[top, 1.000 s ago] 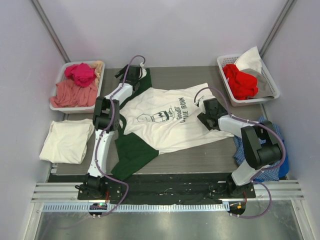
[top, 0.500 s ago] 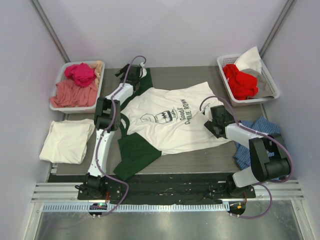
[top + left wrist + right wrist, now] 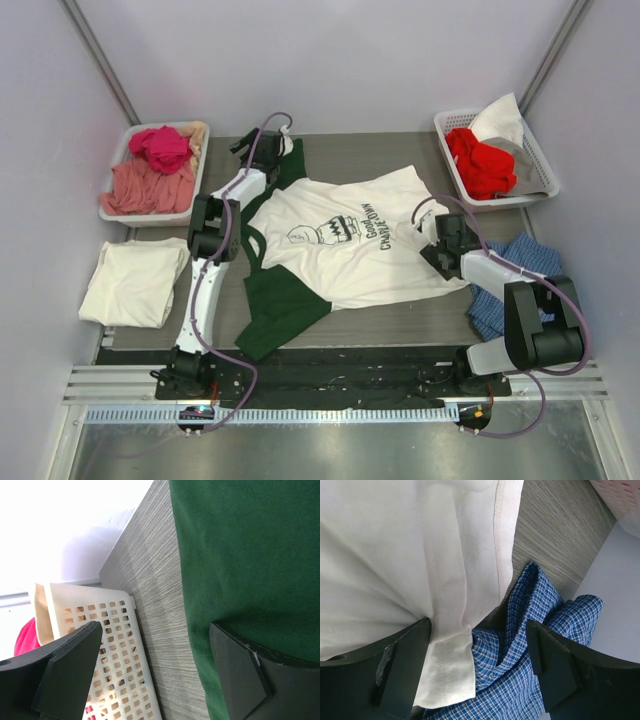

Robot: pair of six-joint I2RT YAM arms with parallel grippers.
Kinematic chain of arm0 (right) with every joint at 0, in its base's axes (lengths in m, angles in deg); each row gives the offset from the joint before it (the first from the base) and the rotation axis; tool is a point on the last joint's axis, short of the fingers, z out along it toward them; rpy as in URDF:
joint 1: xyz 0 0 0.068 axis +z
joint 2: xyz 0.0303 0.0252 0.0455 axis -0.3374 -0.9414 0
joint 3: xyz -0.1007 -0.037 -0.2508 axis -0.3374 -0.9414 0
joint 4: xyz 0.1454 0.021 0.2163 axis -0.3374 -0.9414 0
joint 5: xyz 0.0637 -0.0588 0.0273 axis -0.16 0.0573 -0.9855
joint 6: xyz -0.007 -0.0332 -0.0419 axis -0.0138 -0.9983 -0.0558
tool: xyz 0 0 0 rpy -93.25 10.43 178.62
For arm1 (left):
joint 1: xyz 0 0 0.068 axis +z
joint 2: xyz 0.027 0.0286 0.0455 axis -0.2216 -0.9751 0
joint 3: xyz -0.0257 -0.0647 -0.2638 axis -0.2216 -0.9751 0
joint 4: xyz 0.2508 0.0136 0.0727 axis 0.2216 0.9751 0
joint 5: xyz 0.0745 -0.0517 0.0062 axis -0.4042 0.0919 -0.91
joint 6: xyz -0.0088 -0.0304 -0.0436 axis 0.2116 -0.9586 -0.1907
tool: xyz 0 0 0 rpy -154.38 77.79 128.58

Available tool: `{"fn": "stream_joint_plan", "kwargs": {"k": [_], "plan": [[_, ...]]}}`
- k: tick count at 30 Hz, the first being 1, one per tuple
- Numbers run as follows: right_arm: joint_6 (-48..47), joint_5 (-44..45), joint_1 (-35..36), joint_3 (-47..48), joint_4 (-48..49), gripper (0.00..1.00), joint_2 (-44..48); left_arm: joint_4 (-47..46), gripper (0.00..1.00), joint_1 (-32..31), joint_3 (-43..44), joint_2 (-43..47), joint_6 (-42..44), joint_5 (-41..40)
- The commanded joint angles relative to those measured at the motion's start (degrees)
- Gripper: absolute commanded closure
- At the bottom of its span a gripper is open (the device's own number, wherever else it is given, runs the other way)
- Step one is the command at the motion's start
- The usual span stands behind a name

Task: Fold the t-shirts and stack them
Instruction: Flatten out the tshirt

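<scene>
The white printed t-shirt (image 3: pixel 340 250) lies spread in the middle, with its dark green sleeves and collar at the left. The cream t-shirt (image 3: pixel 135 282) lies folded at the left. My left gripper (image 3: pixel 262 150) is open at the far left of the mat. In the left wrist view (image 3: pixel 155 630) it hangs over bare table, with one finger (image 3: pixel 245 675) over the green sleeve's (image 3: pixel 240 555) edge. My right gripper (image 3: pixel 447 243) is open at the white t-shirt's right hem. In the right wrist view (image 3: pixel 479 626) the white hem (image 3: pixel 450 670) and the blue checked cloth (image 3: pixel 540 630) lie between its jaws.
A white basket (image 3: pixel 112 172) with pink garments stands at the back left, and shows beside my left gripper (image 3: pixel 110 645). Another basket (image 3: pixel 545 165) with red and white garments stands at the back right. The blue checked cloth (image 3: pixel 530 255) lies crumpled at the right edge.
My right gripper has moved right and nearer, toward the blue checked cloth. The white t-shirt has shifted right with it and turned a little. The left arm has barely moved.
</scene>
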Motion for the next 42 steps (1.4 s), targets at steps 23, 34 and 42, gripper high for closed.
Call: {"fn": "stream_joint_plan", "kwargs": {"k": [23,34,42], "plan": [[11.42,-6.54,1.7,43.1,-11.71,0.12,-23.1,0.77,0.06,0.02,-12.13,9.09,-5.25,1.09],[12.22,-4.96,4.34,57.61,-8.54,0.12,-40.42,0.85,0.06,-0.6,-12.75,9.35,-4.91,0.48],[14.32,-7.77,4.34,65.34,-10.55,0.12,-43.5,0.85,0.06,-0.6,-12.66,9.71,-4.99,0.65]]}}
